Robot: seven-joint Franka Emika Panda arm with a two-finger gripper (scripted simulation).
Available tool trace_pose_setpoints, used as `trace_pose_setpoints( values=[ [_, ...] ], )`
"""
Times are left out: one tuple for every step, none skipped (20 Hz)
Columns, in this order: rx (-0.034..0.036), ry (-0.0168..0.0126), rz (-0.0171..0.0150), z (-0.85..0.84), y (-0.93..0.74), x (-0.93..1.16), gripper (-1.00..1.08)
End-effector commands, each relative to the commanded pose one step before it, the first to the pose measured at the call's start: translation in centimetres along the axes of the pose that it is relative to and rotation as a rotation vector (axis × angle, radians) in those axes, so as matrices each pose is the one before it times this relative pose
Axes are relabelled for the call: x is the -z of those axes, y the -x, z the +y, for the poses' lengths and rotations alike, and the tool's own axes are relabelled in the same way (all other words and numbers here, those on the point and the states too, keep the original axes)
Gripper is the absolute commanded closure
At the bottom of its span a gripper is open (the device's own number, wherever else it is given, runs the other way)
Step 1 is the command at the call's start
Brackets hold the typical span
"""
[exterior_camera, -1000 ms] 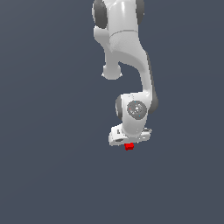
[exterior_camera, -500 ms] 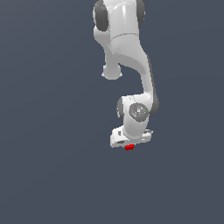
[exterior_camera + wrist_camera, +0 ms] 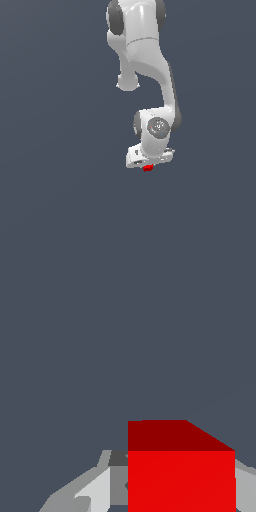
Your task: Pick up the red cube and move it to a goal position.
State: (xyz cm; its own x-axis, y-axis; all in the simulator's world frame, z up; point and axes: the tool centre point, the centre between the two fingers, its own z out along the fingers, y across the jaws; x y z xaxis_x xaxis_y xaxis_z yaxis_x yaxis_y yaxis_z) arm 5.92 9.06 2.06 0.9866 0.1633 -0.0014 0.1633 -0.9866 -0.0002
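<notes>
The red cube [image 3: 147, 168] shows as a tiny bright red spot just beneath the white hand of the arm, right of the middle of the exterior view. My gripper [image 3: 148, 166] is shut on it, and the hand hides most of the fingers there. In the wrist view the red cube [image 3: 180, 471] stands at the bottom edge, right of the middle, showing a bright front face and a darker top face. A grey finger [image 3: 92, 491] presses against one side of it, and a sliver of the other finger [image 3: 245, 481] shows on the opposite side. No goal marker shows in either view.
The white arm [image 3: 145, 60] comes down from the top of the exterior view. A plain dark grey-blue surface [image 3: 55, 190] surrounds everything, with no other object on it.
Almost nothing has changed. The wrist has shifted very slightly, and the red cube stays in the same place under the hand, still held.
</notes>
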Motion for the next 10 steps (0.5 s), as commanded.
trace_pose_setpoints(
  values=[
    [0.00013, 0.00005, 0.0009, -0.056, 0.158, 0.226, 1.08],
    [0.0, 0.0, 0.0, -0.033, 0.128, 0.121, 1.08],
    [0.0, 0.0, 0.0, -0.039, 0.153, 0.144, 1.08],
    [0.0, 0.0, 0.0, -0.046, 0.178, 0.168, 1.08],
    [0.0, 0.0, 0.0, -0.052, 0.203, 0.192, 1.08],
    [0.0, 0.0, 0.0, -0.059, 0.23, 0.217, 1.08],
    [0.0, 0.0, 0.0, -0.067, 0.257, 0.244, 1.08],
    [0.0, 0.0, 0.0, -0.074, 0.285, 0.271, 1.08],
    [0.0, 0.0, 0.0, -0.082, 0.314, 0.299, 1.08],
    [0.0, 0.0, 0.0, -0.09, 0.344, 0.329, 1.08]
  ],
)
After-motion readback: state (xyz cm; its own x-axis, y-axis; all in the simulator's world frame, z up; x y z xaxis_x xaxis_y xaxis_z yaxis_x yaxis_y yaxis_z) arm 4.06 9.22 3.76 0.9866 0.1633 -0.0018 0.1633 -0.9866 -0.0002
